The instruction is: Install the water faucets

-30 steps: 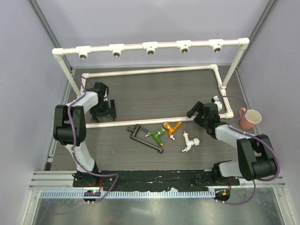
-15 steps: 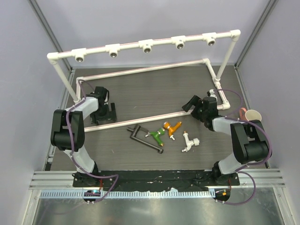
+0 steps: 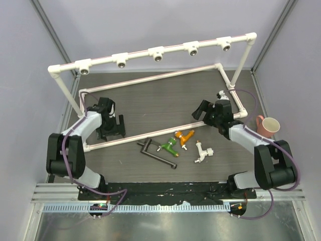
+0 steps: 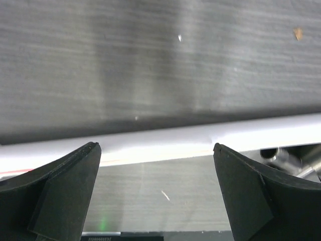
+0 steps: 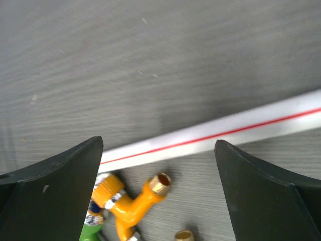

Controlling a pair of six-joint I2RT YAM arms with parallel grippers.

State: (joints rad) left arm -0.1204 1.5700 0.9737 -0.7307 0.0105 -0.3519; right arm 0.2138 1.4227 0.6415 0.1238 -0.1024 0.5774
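Faucets, black (image 3: pixel 156 153), green (image 3: pixel 169 146), orange (image 3: pixel 186 135) and white (image 3: pixel 202 152), lie loose just beside the near pipe (image 5: pixel 225 130), over which my left claw (image 4: pixel 156 148) and right claw (image 5: pixel 158 145) hover wide open, seemingly touching nothing.

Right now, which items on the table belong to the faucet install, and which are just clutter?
Job: black faucet, green faucet, orange faucet, white faucet, white pipe frame (probably their mount).
Lying about: pink mug.

Table (image 5: pixel 150 60) matt woodgrain; pipe frame (image 5: pixel 210 131) smooth white plastic; orange faucet (image 5: pixel 128 208) glossy plastic, brass thread.
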